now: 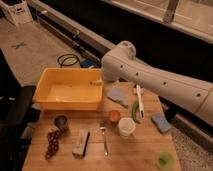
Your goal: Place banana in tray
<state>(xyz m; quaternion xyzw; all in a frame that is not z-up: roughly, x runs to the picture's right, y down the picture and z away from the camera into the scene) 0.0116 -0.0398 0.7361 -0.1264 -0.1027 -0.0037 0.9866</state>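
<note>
Right now the arm point(165, 82) is reaching in from the right and bending over the tray's point(60, 102) right rim. Its gripper point(98, 82) is peeking out under the big white elbow, just over the right side of the tray, w/ its fingers pressed together on the banana point(94, 83). Only a small yellow bit of the banana is showing at the tip, so it is hanging over the tray's edge & not lying down inside. The tray is sitting at the back left of the wood table point(135, 150). It is looking bare inside where it shows. Just right of the tray a blue cloth point(118, 96) is lying flat. Next to that a white brush point(139, 100) is lying over a green pod point(134, 111). A blue sponge point(160, 122) is sitting near the right edge. In the middle a small orange thing point(114, 116) is sitting beside a white cup point(126, 127). A fork point(104, 139) is lying in front of those. At the front left grapes point(52, 142) are lying by a dark can point(61, 122), & a box point(81, 144) is lying between the grapes & the fork. A green cup point(164, 160) is standing at the front right corner. On the floor behind the tray a black cable point(67, 60) is lying in a loop.
</note>
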